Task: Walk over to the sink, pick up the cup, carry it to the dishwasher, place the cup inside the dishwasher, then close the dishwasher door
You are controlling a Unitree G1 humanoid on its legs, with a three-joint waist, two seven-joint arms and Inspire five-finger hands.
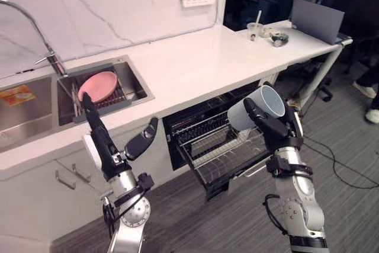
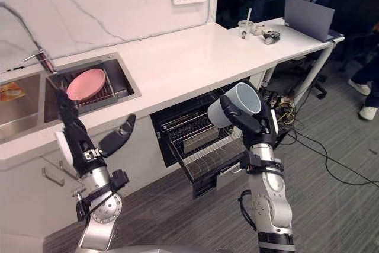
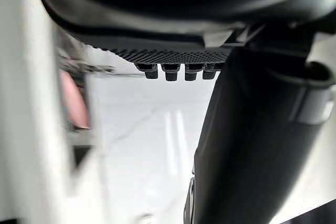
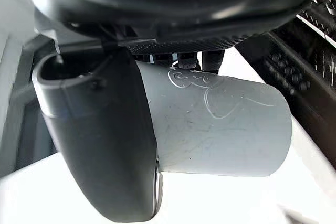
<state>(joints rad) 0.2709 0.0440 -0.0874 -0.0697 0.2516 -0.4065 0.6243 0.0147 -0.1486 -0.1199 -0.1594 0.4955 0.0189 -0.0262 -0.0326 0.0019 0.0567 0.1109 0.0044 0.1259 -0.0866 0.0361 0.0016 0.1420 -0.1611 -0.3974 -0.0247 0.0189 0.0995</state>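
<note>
One cup (image 1: 249, 114) is gripped by our right hand (image 1: 278, 125), curled round it; we should tip it mouth-down, lowering gently onto the dishwasher rack (image 1: 222, 152) beneath those fingers; left hand (image 1: 106, 146) straight-fingered, empty

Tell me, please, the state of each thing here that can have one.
cup, held on its side in the air
right hand, curled round the cup
left hand, open, holding nothing
dishwasher, open, rack slid out
pink plate, leaning in the sink
</note>
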